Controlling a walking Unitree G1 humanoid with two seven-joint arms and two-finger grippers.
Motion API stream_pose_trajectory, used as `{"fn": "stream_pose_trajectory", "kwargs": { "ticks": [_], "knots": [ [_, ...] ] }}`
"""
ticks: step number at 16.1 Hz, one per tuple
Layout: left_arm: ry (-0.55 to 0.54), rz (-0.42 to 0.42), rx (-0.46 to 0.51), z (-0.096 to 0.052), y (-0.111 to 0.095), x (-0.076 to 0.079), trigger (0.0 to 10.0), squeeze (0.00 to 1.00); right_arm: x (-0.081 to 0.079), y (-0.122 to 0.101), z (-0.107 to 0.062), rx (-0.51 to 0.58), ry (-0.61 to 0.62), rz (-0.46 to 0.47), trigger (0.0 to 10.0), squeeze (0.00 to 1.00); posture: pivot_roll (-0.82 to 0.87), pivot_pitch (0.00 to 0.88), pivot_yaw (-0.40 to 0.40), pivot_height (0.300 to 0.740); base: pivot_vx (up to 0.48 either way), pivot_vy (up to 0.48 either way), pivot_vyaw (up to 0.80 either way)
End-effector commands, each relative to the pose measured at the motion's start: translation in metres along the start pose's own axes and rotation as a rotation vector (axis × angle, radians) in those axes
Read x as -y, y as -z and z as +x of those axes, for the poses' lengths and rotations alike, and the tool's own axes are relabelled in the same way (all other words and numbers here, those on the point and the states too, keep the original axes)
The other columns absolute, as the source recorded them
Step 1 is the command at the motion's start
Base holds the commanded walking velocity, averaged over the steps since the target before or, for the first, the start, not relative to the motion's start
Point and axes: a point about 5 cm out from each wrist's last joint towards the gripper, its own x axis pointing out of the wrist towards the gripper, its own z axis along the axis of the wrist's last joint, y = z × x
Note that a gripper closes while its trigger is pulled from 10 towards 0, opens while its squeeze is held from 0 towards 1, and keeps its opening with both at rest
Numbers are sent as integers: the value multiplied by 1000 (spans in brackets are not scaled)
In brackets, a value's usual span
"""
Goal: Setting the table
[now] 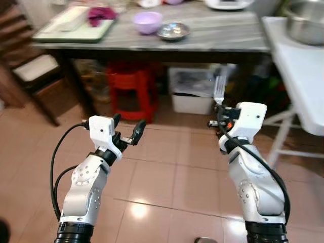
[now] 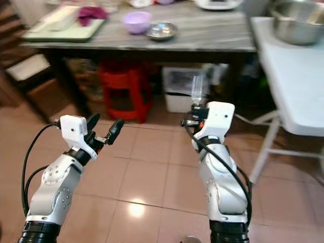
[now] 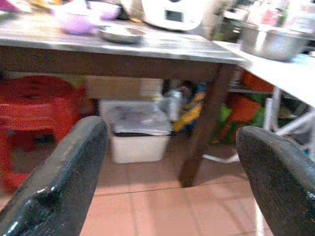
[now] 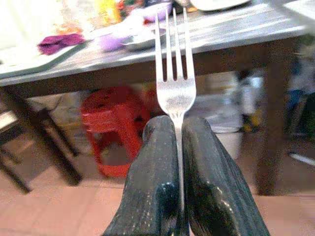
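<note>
Grey marble-patterned table (image 1: 212, 35) lies ahead of me across the tiled floor; I am carrying a fork to it.

Left to right: on the table's left end sits a green tray (image 1: 76, 25) with a crumpled purple cloth (image 1: 101, 14) on it. Beside the tray stand a lilac bowl (image 1: 147, 22) and, touching or just next to it, a small steel dish (image 1: 173, 31). Under the table are a red stool (image 1: 130, 83) and a white lidded bin (image 1: 192, 91).

My left gripper (image 1: 128, 132) hovers over the floor with its fingers (image 3: 64, 182) spread wide and nothing between them.

My right gripper (image 1: 218, 112) is raised at about the same height, its fingers (image 4: 157, 187) clamped on the neck of the fork (image 4: 173, 73), which lies about level with tines pointing forward. Farther right is a white side table (image 1: 298, 76) bearing a large steel basin (image 1: 306, 20).

My judgement of the step: approach and placement. I should walk in squarely, keeping the wrist level so the fork does not pivot in so narrow a pinch. The bare stretch of tabletop right of the steel dish looks the best landing spot. I would keep the fork flat before opening, low over the surface, so it neither drops nor skids off the edge.
</note>
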Motion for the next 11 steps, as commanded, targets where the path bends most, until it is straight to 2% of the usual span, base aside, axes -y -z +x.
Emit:
{"fn": "stream_pose_trajectory", "kwargs": {
  "ticks": [1,11],
  "knots": [
    [6,11,8,-1,-3,-1,10000,0,-2,-3,1,12,-15,8,10000,0,-162,148,75,740,480,0,0],
    [18,-1,9,0,-2,2,10000,0,-4,-4,1,15,-26,-4,10000,0,-167,149,74,740,480,0,0]
  ]
}}
